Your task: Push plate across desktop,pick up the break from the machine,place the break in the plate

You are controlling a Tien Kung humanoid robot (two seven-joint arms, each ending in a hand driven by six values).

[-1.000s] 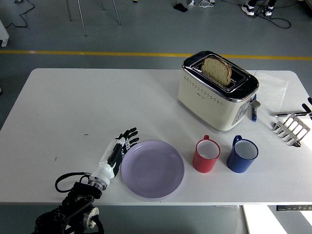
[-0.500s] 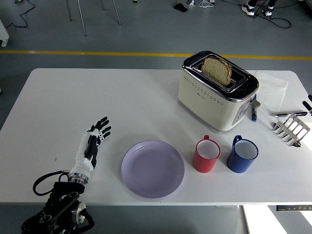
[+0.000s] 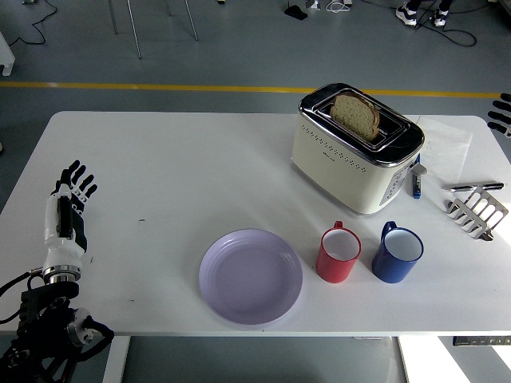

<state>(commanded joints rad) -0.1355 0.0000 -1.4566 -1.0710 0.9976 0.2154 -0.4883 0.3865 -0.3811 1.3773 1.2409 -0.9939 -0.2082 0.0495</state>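
Lilac plate (image 3: 250, 276) sits empty at the near edge beside the mugs, bread (image 3: 356, 115) not yet taken from the toaster (image 3: 354, 149); left hand (image 3: 67, 209) fingers spread, empty, well left; right hand (image 3: 502, 113) state cannot be told

A lilac plate (image 3: 251, 276) lies empty near the tabletop's front edge — a browned bread slice (image 3: 355, 114) stands upright in the cream-and-chrome toaster (image 3: 355, 149) behind it.
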